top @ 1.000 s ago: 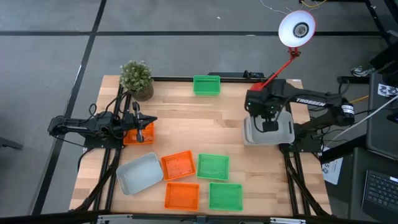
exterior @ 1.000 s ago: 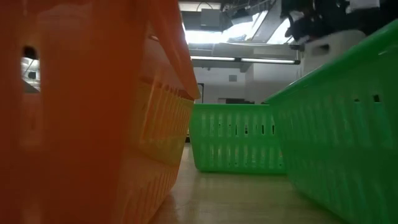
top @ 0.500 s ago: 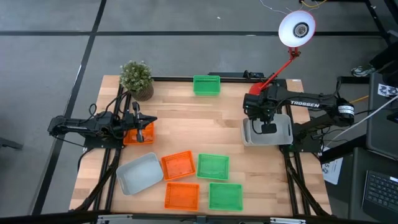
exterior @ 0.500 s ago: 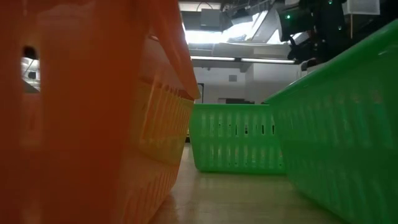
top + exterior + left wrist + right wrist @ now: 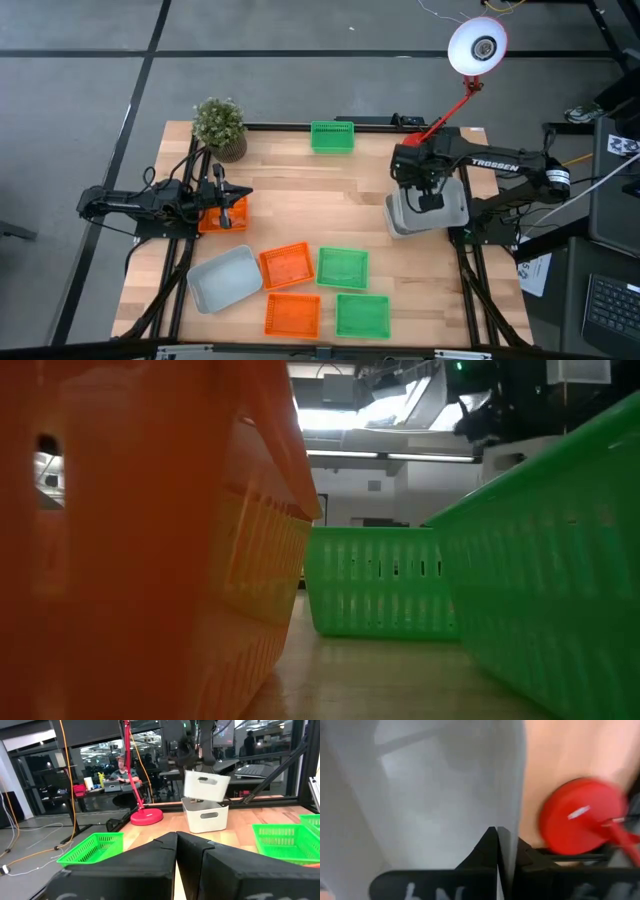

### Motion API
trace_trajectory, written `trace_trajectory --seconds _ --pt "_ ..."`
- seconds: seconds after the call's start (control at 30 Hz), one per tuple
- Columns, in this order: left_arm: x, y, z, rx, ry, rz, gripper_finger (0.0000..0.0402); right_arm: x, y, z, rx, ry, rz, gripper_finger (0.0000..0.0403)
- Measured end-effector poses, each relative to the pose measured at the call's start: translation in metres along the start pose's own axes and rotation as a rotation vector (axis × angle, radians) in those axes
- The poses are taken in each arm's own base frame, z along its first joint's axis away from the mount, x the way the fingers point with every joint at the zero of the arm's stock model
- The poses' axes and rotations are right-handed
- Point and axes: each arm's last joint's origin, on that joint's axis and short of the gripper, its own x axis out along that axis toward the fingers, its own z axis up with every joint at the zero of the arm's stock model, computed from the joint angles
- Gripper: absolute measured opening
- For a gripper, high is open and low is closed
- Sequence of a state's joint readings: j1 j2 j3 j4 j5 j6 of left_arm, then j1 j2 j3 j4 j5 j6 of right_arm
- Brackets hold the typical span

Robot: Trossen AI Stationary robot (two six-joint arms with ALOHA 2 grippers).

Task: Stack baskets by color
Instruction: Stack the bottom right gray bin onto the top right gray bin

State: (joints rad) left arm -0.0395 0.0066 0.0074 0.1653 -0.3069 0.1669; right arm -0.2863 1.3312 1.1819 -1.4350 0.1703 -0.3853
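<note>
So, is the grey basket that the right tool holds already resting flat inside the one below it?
No, the held grey basket hangs tilted above the lower grey basket.

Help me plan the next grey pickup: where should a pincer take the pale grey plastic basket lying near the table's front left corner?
Probably by one long side wall of the pale grey plastic basket, coming straight down from above: it sits open side up, slightly skewed, its outer rim clear of the orange basket beside it.

**Plastic on pale wood**

My bench (image 5: 300,200) is light, matt wood with visible grain. The green baskets (image 5: 342,267) and orange baskets (image 5: 287,265) look like slotted plastic with a slight sheen. The grey basket (image 5: 206,785) I hold is smooth, matt plastic. The lamp base (image 5: 146,816) is glossy red.
</note>
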Motion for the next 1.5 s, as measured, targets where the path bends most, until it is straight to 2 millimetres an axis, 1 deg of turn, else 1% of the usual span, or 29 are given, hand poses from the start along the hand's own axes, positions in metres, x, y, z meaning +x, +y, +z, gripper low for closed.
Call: trace_trajectory --seconds 0.1,0.17,0.23,0.33,0.43,0.6,0.77,0.87,1.03,1.33,1.5 --pt "0.0 0.0 0.0 0.0 0.0 0.0 0.0 -0.009 -0.004 0.002 -0.038 -0.019 -0.056 0.0" --pt "0.0 0.0 0.0 0.0 0.001 -0.001 0.0 -0.009 -0.004 0.001 -0.094 -0.008 -0.067 0.0" --pt "0.0 0.0 -0.001 0.003 0.008 -0.002 0.0 -0.006 -0.004 0.001 -0.111 -0.014 -0.05 0.0" --pt "0.0 0.0 -0.003 0.008 0.025 -0.004 0.0 0.002 -0.003 0.004 -0.105 -0.042 0.007 0.0" --pt "0.0 0.0 -0.003 0.008 0.025 -0.005 0.0 0.013 -0.002 0.005 -0.106 -0.043 0.013 0.0" --pt "0.0 0.0 -0.003 0.009 0.027 -0.005 0.0 0.034 0.004 0.002 -0.105 0.004 0.038 0.0" --pt "0.0 -0.001 -0.003 0.01 0.034 -0.006 0.0 0.048 0.009 -0.001 -0.013 0.036 0.083 0.0" --pt "0.0 -0.001 -0.003 0.011 0.035 -0.006 0.0 0.049 0.01 -0.002 0.035 0.044 0.09 0.0" --pt "0.0 -0.001 -0.003 0.008 0.035 -0.006 0.0 0.049 0.009 -0.002 0.044 0.044 0.089 0.0001" --pt "0.0 -0.001 -0.004 0.004 0.035 -0.006 0.0 0.049 0.009 -0.001 0.151 0.037 0.083 0.0002" --pt "0.0 -0.001 -0.004 0.005 0.037 -0.006 0.0 0.049 0.009 -0.001 0.17 0.036 0.082 0.0004"
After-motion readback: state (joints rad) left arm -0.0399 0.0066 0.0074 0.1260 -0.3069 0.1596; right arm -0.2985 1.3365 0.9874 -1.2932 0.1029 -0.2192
